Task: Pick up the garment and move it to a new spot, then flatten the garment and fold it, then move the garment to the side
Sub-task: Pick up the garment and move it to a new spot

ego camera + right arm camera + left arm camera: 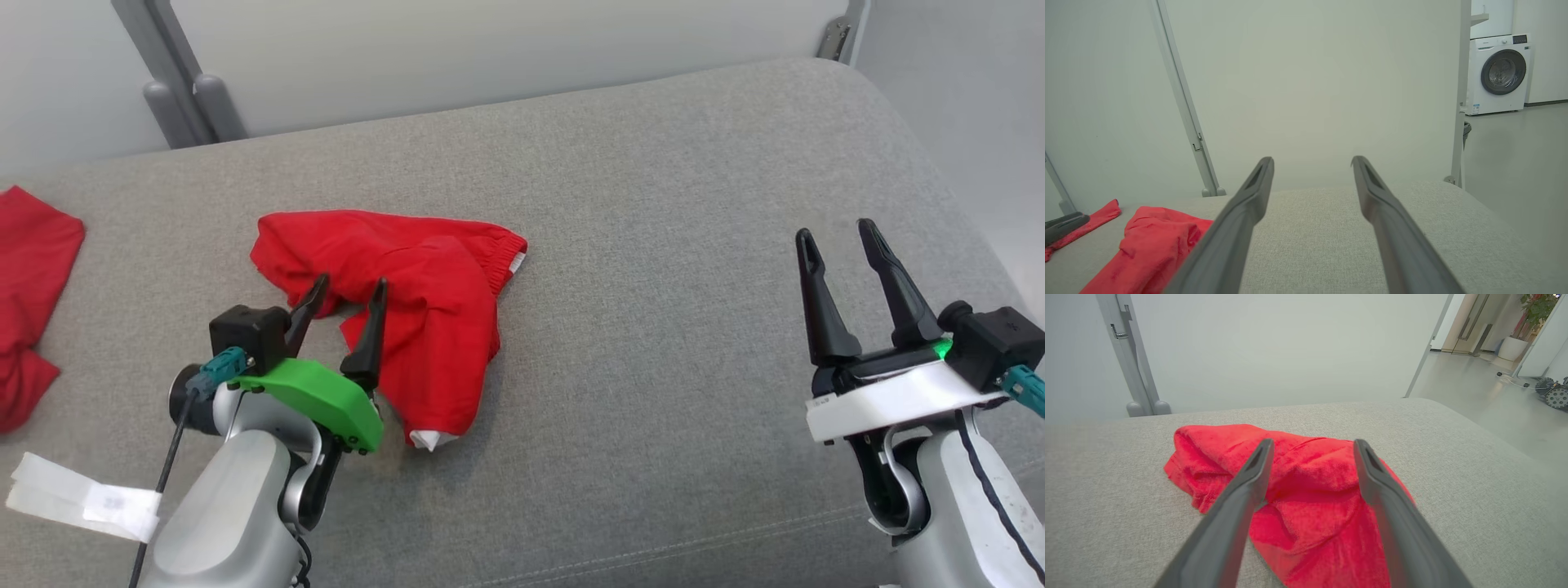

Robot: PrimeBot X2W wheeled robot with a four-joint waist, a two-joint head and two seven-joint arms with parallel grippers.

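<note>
A crumpled red garment (416, 302) with an elastic waistband and white tags lies on the grey cushioned surface (653, 245), left of centre. My left gripper (349, 287) hovers at its near left edge, open, fingers apart with nothing between them. The left wrist view has the garment (1310, 498) bunched right in front of the open fingers (1249, 486). Far to the right, my right gripper (841, 237) stands open over bare cushion. In the right wrist view the garment (1155, 245) sits at the lower left, beyond the fingers (1253, 196).
A second red cloth (28, 294) lies at the left edge of the cushion. A white paper label (82, 498) hangs by my left forearm. Grey frame posts (184, 98) stand behind the cushion. A washing machine (1498, 73) stands across the room.
</note>
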